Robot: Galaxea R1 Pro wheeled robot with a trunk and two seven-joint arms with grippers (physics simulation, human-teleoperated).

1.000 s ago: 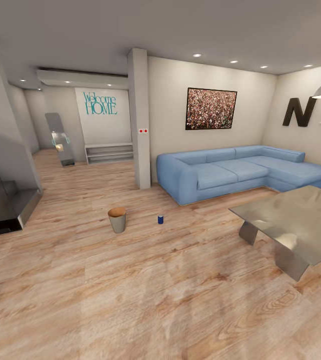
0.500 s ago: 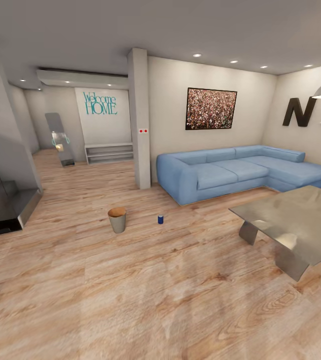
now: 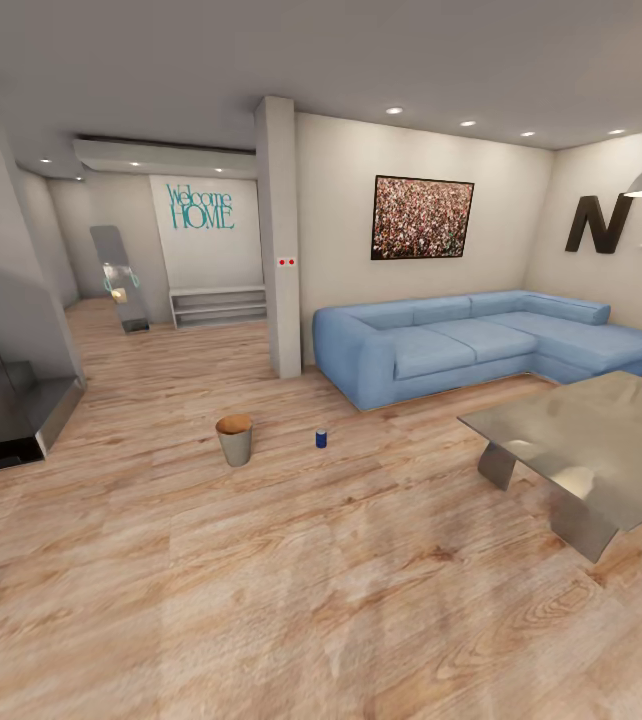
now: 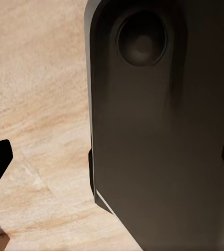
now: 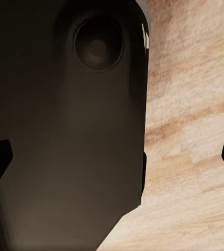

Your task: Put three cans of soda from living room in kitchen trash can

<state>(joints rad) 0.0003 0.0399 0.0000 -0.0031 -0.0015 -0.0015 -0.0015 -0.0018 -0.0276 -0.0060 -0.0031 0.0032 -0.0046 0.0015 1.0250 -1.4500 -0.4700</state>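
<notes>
Both grippers hang spread apart, empty, well away from the blue can (image 3: 321, 438); driving up carelessly could tip it, or the bin (image 3: 234, 440) beside it.

Trash can (image 3: 234, 439) upright on floor (image 3: 291, 580), mid-room. Soda can (image 3: 321, 438) upright just right of it, apart. Sofa (image 3: 481, 343) behind and right, against back wall, under framed picture (image 3: 422, 217). Low table (image 3: 591, 450) right foreground, before sofa. Pillar (image 3: 278, 240) left of sofa. Shelf (image 3: 217, 306), perhaps a bench, far behind under wall lettering (image 3: 200, 206). Stairs (image 3: 6, 405) far left.
</notes>
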